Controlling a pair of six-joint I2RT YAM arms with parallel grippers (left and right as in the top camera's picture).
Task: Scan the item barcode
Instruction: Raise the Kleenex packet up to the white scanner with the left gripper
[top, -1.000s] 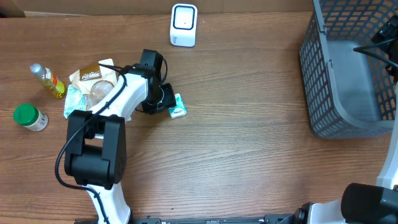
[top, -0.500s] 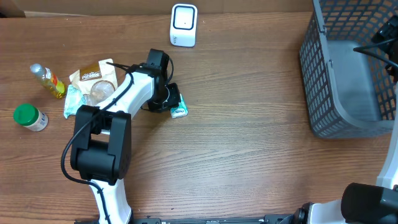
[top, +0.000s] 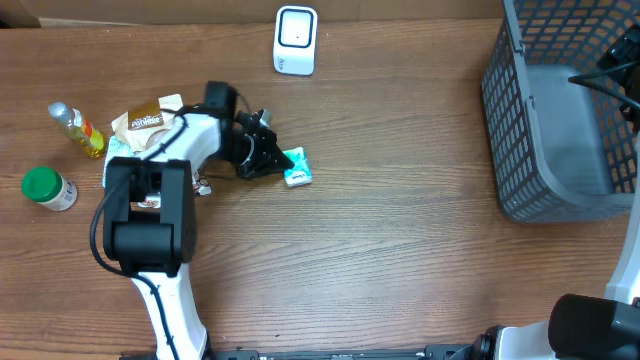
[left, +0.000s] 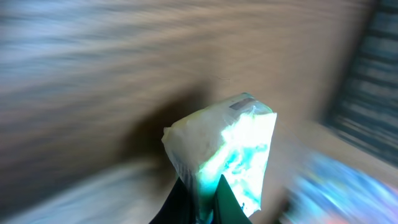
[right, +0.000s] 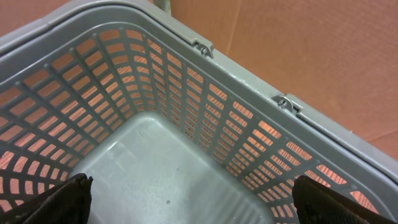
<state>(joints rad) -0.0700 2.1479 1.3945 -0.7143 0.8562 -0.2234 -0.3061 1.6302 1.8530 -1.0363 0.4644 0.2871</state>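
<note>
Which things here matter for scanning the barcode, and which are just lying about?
For the job: teal packet, left gripper shut on it, white scanner.

Lying about: yellow bottle, green-lidded jar, snack bags, grey basket.

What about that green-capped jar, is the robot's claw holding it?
No, the green-capped jar stands alone at far left, while the left gripper is shut on a small teal-and-white packet.
</note>
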